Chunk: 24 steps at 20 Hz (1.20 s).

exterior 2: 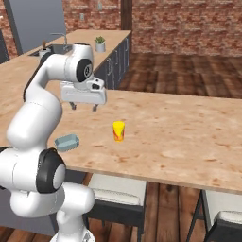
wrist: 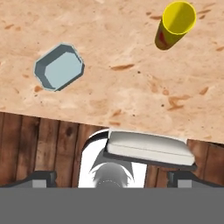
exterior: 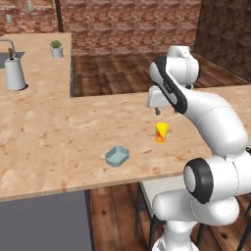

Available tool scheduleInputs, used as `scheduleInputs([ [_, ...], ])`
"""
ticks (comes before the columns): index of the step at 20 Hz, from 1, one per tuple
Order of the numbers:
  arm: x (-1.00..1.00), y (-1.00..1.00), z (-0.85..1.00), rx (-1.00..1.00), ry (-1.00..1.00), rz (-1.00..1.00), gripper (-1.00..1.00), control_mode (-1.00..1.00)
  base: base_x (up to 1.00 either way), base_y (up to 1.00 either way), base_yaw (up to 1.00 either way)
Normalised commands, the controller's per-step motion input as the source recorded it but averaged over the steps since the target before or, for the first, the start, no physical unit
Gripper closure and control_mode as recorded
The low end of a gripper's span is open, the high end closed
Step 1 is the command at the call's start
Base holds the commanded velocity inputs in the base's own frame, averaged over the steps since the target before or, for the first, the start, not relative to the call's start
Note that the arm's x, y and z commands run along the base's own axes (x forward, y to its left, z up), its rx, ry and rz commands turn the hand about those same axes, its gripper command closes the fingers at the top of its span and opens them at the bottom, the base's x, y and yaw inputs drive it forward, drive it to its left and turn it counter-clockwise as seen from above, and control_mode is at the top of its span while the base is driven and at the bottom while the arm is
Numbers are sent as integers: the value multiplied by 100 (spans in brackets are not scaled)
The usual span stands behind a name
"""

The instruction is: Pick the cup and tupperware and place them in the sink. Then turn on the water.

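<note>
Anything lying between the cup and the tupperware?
No. In the hand view, just bare counter separates the cup from the tupperware.

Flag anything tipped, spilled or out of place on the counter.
Nothing stands out. The cup stands upright and the tupperware sits flat and open-side up, apart from each other on the counter. The open gripper hangs above, touching neither.
</note>
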Motion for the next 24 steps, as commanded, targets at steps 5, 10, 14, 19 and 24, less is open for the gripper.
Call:
scheduleInputs([
  [5, 12, -11, 0, 0, 1, 4, -100, -100, 0, 0, 0],
  [10, 23, -2, 0, 0, 3, 2, -100, -100, 0, 0, 0],
  [14, 31, 0, -3, 0, 3, 2, -100, -100, 0, 0, 0],
  [19, 29, 0, 0, 0, 5, 2, -100, -100, 0, 0, 0],
  [24, 26, 0, 0, 0, 5, 1, -100, -100, 0, 0, 0],
])
